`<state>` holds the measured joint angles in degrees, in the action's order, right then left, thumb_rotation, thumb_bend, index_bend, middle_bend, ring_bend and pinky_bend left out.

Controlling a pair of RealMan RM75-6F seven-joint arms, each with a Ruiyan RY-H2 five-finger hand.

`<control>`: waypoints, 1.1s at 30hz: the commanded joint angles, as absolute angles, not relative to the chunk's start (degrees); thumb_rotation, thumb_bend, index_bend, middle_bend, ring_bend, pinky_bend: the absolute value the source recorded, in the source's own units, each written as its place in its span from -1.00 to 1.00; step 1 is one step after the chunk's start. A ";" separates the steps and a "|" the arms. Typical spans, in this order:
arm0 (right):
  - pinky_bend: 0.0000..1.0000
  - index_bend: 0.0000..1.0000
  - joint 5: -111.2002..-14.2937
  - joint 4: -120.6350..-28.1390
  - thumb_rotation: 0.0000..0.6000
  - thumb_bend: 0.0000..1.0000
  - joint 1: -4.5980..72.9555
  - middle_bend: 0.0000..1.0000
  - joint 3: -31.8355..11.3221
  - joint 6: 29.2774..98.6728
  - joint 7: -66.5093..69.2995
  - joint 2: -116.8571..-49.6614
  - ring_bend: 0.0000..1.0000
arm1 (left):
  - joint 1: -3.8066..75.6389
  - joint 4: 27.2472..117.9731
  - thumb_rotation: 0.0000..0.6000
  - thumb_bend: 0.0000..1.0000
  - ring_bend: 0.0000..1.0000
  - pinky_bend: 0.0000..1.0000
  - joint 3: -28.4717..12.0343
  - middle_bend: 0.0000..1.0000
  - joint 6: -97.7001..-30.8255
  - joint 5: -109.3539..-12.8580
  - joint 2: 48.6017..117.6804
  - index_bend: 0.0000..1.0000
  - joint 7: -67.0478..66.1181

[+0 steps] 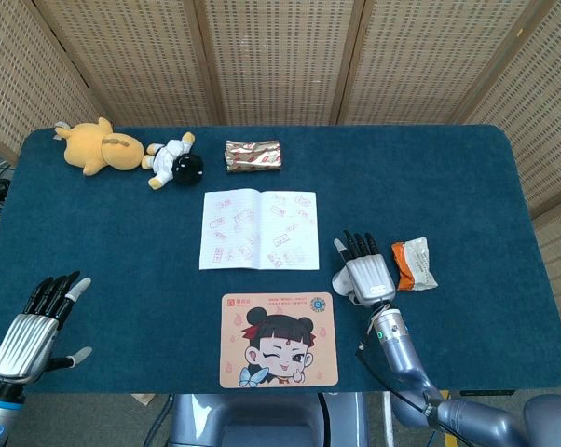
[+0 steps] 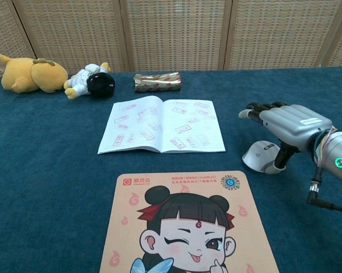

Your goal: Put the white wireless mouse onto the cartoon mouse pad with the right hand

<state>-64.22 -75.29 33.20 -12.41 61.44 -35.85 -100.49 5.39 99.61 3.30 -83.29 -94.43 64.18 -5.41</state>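
Two hands in shot over a dark teal carpet-ish bench (image 1: 430,177), w/ woven rattan screen panels (image 1: 271,56) closing off the back and sides.

Mouse (image 2: 262,156) sits on the bench just right of the pad (image 1: 279,339), near its top-right corner, not on it. Long axis runs roughly front-to-back on the bench; wheel end looks to point away from the robot but mostly covered, so not 100% sure. Right hand (image 1: 363,274) is spread flat over the top of it, fingers (image 2: 255,108) stretched out past the front, thumb down at its right side. In the chest view it looks like contact, tho whether it's a real grip I can't tell. Mouse's left edge pokes out from under the palm in the head view.

Left hand (image 1: 31,326) is at the near-left corner, fingers apart, nothing in it.

Other stuff: open notebook (image 1: 259,229) mid-bench behind the pad, snack packet (image 1: 415,264) just right of the right hand, foil-ish wrapper (image 1: 253,155), yellow plush (image 1: 96,146) and a small doll (image 1: 174,161) along the back.
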 commanded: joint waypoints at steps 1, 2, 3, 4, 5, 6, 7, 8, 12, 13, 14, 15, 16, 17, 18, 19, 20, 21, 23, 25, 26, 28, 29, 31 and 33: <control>-1.00 -1.00 -64.03 -74.74 1.00 -1.00 33.61 -1.00 -12.30 61.30 -35.84 -100.90 -1.00 | 5.40 99.58 1.00 -0.88 -1.00 -1.00 3.31 -1.00 -83.31 -94.43 64.18 -1.00 -5.34; -1.00 -1.00 -63.89 -74.54 1.00 -1.00 33.80 -1.00 -12.33 61.16 -35.80 -101.10 -1.00 | 5.41 99.58 1.00 -0.88 -1.00 -1.00 3.37 -1.00 -83.23 -94.46 64.20 -1.00 -5.37; -1.00 -1.00 -63.73 -74.31 1.00 -1.00 33.99 -1.00 -12.38 61.03 -35.78 -101.30 -1.00 | 5.42 99.58 1.00 -0.88 -1.00 -1.00 3.44 -1.00 -83.16 -94.49 64.22 -1.00 -5.40; -1.00 -1.00 -63.62 -74.14 1.00 -1.00 34.16 -1.00 -12.43 60.98 -35.75 -101.45 -1.00 | 5.44 99.58 1.00 -0.88 -1.00 -1.00 3.47 -1.00 -83.14 -94.55 64.24 -1.00 -5.42; -1.00 -1.00 -63.50 -73.93 1.00 -1.00 34.36 -1.00 -12.49 60.91 -35.68 -101.60 -1.00 | 5.44 99.58 1.00 -0.88 -1.00 -1.00 3.50 -1.00 -83.16 -94.65 64.29 -1.00 -5.50; -1.00 -1.00 -63.42 -73.79 1.00 -1.00 34.50 -1.00 -12.52 60.89 -35.63 -101.72 -1.00 | 5.42 99.55 1.00 -0.88 -1.00 -1.00 3.53 -1.00 -83.18 -94.68 64.31 -1.00 -5.54; -1.00 -1.00 -63.34 -73.65 1.00 -1.00 34.67 -1.00 -12.60 60.86 -35.57 -101.83 -1.00 | 5.40 99.55 1.00 -0.88 -1.00 -1.00 3.55 -1.00 -83.20 -94.69 64.33 -1.00 -5.55; -1.00 -1.00 -63.24 -73.51 1.00 -1.00 34.83 -1.00 -12.67 60.81 -35.54 -101.92 -1.00 | 5.42 99.54 1.00 -0.88 -1.00 -1.00 3.53 -1.00 -83.15 -94.62 64.35 -1.00 -5.54; -1.00 -1.00 -62.91 -72.94 1.00 -1.00 35.63 -1.00 -12.88 60.57 -35.78 -102.23 -1.00 | 5.52 99.48 1.00 -0.88 -1.00 -1.00 3.43 -1.00 -82.98 -94.33 64.39 -1.00 -5.52; -1.00 -1.00 -62.80 -72.84 1.00 -1.00 35.78 -1.00 -12.92 60.53 -35.84 -102.30 -1.00 | 5.54 99.45 1.00 -0.88 -1.00 -1.00 3.43 -1.00 -82.94 -94.30 64.41 -1.00 -5.52; -1.00 -1.00 -62.68 -72.74 1.00 -1.00 35.95 -1.00 -12.99 60.47 -35.85 -102.40 -1.00 | 5.54 99.40 1.00 -0.88 -1.00 -1.00 3.46 -1.00 -82.87 -94.25 64.44 -1.00 -5.53; -1.00 -1.00 -62.50 -72.61 1.00 -1.00 36.13 -1.00 -13.10 60.37 -35.84 -102.51 -1.00 | 5.58 99.37 1.00 -0.88 -1.00 -1.00 3.43 -1.00 -82.80 -94.18 64.46 -1.00 -5.53; -1.00 -1.00 -62.36 -72.47 1.00 -1.00 36.30 -1.00 -13.17 60.29 -35.88 -102.61 -1.00 | 5.61 99.37 1.00 -0.88 -1.00 -1.00 3.42 -1.00 -82.73 -94.13 64.46 -1.00 -5.54; -1.00 -1.00 -62.25 -72.31 1.00 -1.00 36.47 -1.00 -13.19 60.23 -35.96 -102.69 -1.00 | 5.63 99.37 1.00 -0.88 -1.00 -1.00 3.42 -1.00 -82.71 -94.11 64.46 -1.00 -5.55; -1.00 -1.00 -62.15 -72.14 1.00 -1.00 36.63 -1.00 -13.22 60.17 -36.03 -102.77 -1.00 | 5.63 99.36 1.00 -0.88 -1.00 -1.00 3.42 -1.00 -82.70 -94.10 64.47 -1.00 -5.56; -1.00 -1.00 -62.04 -72.00 1.00 -1.00 36.77 -1.00 -13.25 60.12 -36.06 -102.87 -1.00 | 5.63 99.36 1.00 -0.88 -1.00 -1.00 3.42 -1.00 -82.72 -94.11 64.48 -1.00 -5.55; -1.00 -1.00 -61.88 -71.78 1.00 -1.00 36.96 -1.00 -13.27 60.03 -36.12 -102.97 -1.00 | 5.63 99.36 1.00 -0.88 -1.00 -1.00 3.43 -1.00 -82.75 -94.13 64.49 -1.00 -5.52; -1.00 -1.00 -61.74 -71.62 1.00 -1.00 37.10 -1.00 -13.30 59.95 -36.15 -103.07 -1.00 | 5.63 99.36 1.00 -0.88 -1.00 -1.00 3.43 -1.00 -82.77 -94.15 64.49 -1.00 -5.51; -1.00 -1.00 -61.61 -71.44 1.00 -1.00 37.28 -1.00 -13.32 59.88 -36.16 -103.19 -1.00 | 5.65 99.34 1.00 -0.88 -1.00 -1.00 3.42 -1.00 -82.76 -94.13 64.48 -1.00 -5.49; -1.00 -1.00 -61.47 -71.18 1.00 -1.00 37.60 -1.00 -13.40 59.81 -36.25 -103.36 -1.00 | 5.65 99.33 1.00 -0.88 -1.00 -1.00 3.43 -1.00 -82.74 -94.08 64.48 -1.00 -5.46; -1.00 -1.00 -61.43 -71.10 1.00 -1.00 37.71 -1.00 -13.43 59.79 -36.30 -103.40 -1.00 | 5.66 99.33 1.00 -0.88 -1.00 -1.00 3.42 -1.00 -82.73 -94.07 64.49 -1.00 -5.44; -1.00 -1.00 -61.30 -70.94 1.00 -1.00 38.04 -1.00 -13.56 59.77 -36.40 -103.57 -1.00 | 5.68 99.31 1.00 -0.88 -1.00 -1.00 3.39 -1.00 -82.69 -93.97 64.49 -1.00 -5.41; -1.00 -1.00 -61.17 -70.82 1.00 -1.00 38.26 -1.00 -13.63 59.75 -36.53 -103.68 -1.00 | 5.71 99.28 1.00 -0.88 -1.00 -1.00 3.39 -1.00 -82.63 -93.93 64.49 -1.00 -5.42; -1.00 -1.00 -60.99 -70.60 1.00 -1.00 38.59 -1.00 -13.67 59.67 -36.86 -103.78 -1.00 | 5.74 99.28 1.00 -0.88 -1.00 -1.00 3.38 -1.00 -82.58 -93.88 64.50 -1.00 -5.41; -1.00 -1.00 -60.74 -70.50 1.00 -1.00 38.86 -1.00 -13.79 59.57 -37.04 -103.89 -1.00 | 5.74 99.26 1.00 -0.88 -1.00 -1.00 3.40 -1.00 -82.59 -93.91 64.50 -1.00 -5.39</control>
